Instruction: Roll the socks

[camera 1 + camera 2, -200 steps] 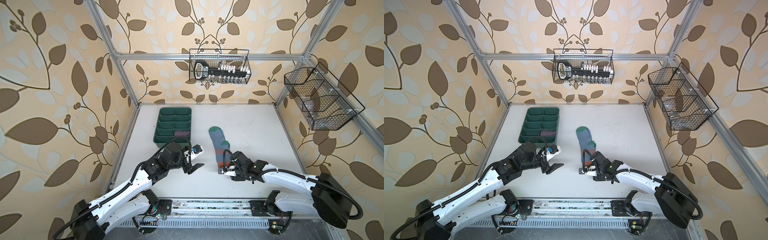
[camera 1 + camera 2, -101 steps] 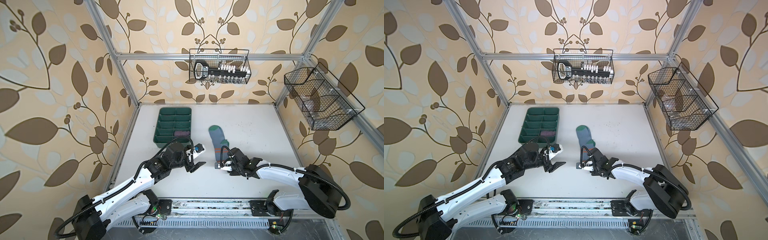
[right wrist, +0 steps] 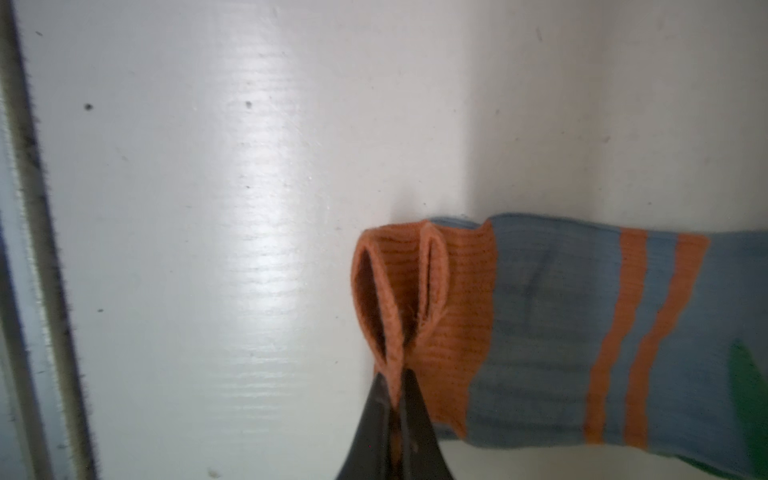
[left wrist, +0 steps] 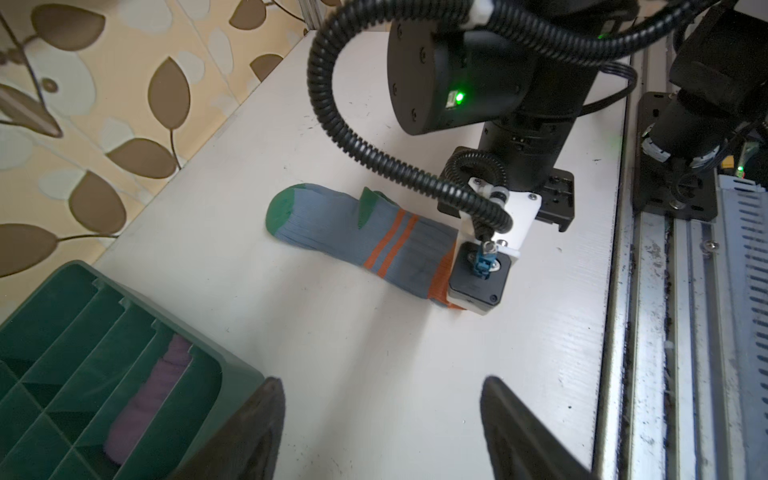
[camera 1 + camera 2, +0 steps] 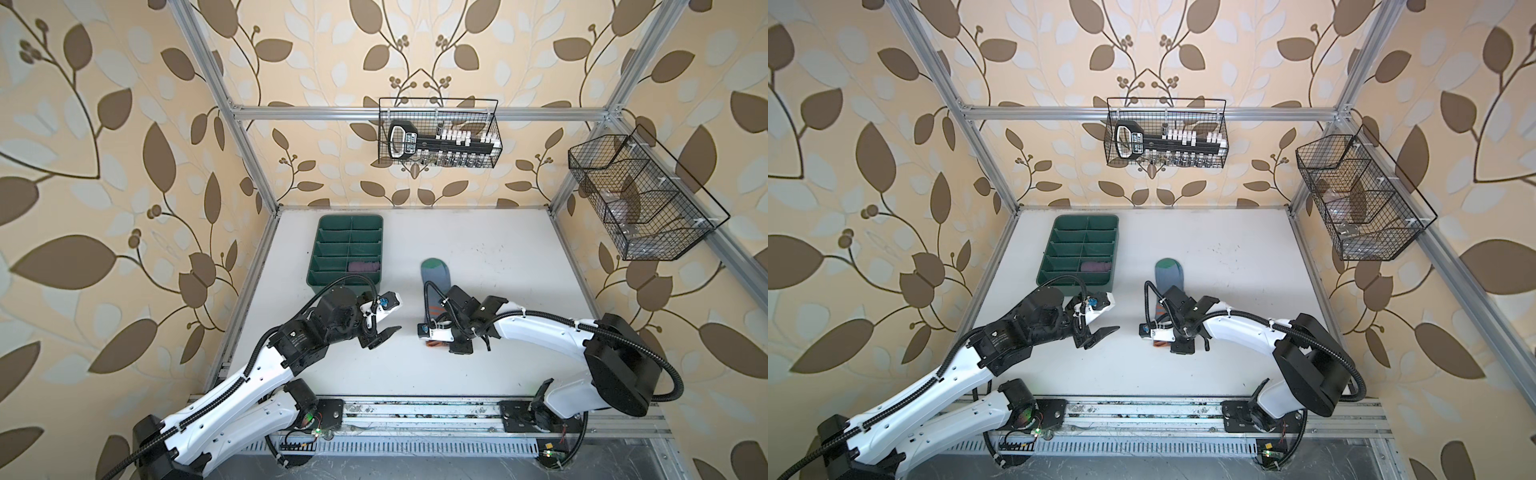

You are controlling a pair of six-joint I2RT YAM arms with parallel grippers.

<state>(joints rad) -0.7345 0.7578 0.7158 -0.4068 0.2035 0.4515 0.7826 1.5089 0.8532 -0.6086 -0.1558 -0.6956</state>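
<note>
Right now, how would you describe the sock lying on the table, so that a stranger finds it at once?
On the white table, right of the green divided tray in both top views, lies a grey-blue sock. Unlike the purple sock tucked inside the tray, it lies stretched out, with green toe, orange stripes, and the right gripper holding its orange cuff in shut jaws.

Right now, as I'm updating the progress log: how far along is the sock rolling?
Done, apparently: the purple sock sits bundled in the green tray. In hand: the right gripper is shut on the orange cuff of the grey-blue sock, which lies flat, unrolled. The left gripper hovers open, empty. Left: rolling that sock.
</note>
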